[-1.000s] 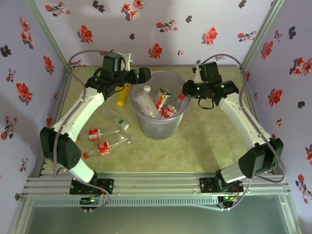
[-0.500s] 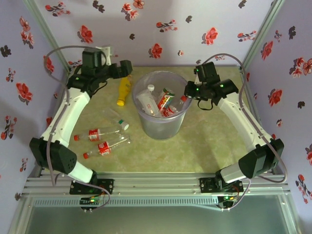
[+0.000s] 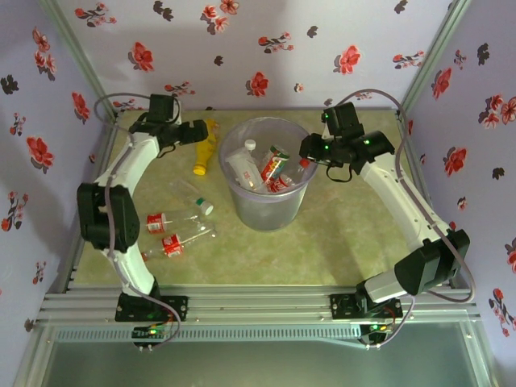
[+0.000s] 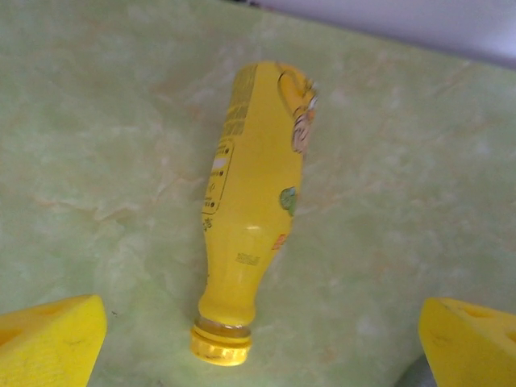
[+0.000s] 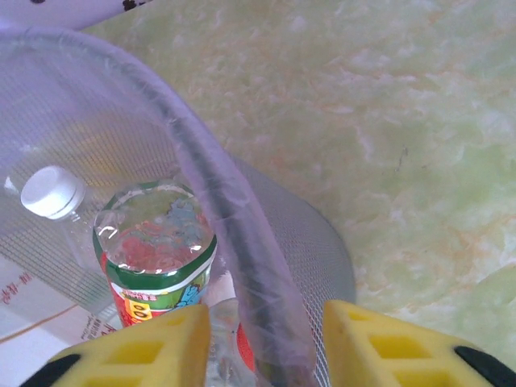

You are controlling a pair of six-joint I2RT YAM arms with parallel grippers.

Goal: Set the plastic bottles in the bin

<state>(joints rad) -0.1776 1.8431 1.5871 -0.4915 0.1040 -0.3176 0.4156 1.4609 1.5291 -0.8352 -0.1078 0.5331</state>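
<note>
Bottles (image 3: 270,165) lay inside the bin (image 3: 262,216); right fingers (image 5: 161,347), partly parted astride its rim, gripped nothing. Left fingers (image 4: 48,339) stood wide, empty, flanking the yellow bottle (image 4: 254,193) on the tabletop (image 4: 403,201), apparently lined up to grasp.

Bare table (image 4: 403,161) all around yellow bottle (image 4: 250,201), back wall (image 4: 403,20) close behind
</note>
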